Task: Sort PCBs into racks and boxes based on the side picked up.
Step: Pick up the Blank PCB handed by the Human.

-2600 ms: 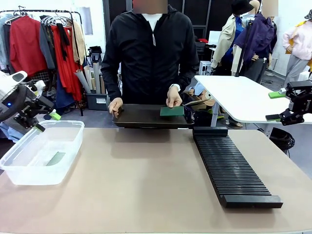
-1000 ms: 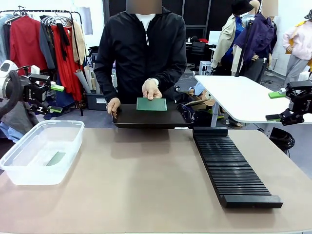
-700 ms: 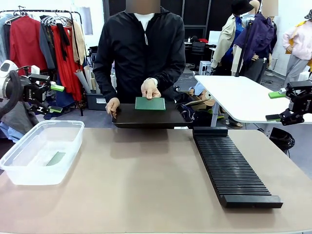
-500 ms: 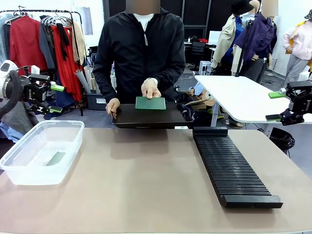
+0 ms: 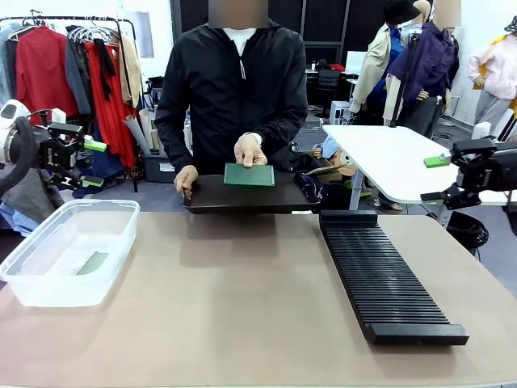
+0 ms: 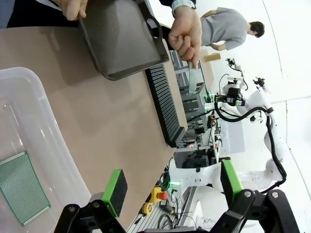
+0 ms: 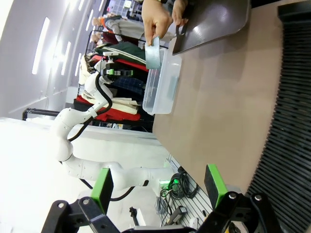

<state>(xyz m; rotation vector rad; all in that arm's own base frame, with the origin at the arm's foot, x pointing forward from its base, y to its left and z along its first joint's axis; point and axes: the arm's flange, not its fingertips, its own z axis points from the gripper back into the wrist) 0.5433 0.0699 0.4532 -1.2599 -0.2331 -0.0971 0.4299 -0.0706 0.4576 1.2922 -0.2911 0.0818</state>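
PCB (image 5: pixel 249 175) held by person's hand (image 5: pixel 250 149) above black tray (image 5: pixel 212 199), upper centre. Left gripper (image 5: pixel 93 164) mid-left and right gripper (image 5: pixel 434 179) mid-right, both spread, empty. Risk: shallow edge pinch at handover, so the thin board slips.

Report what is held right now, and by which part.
The left gripper and right gripper are open and empty. One hand of the person pinches the PCB by its upper edge; the other hand grips the black tray at one end.

A person's hand (image 7: pixel 156 17) holds a PCB (image 7: pixel 153 53).
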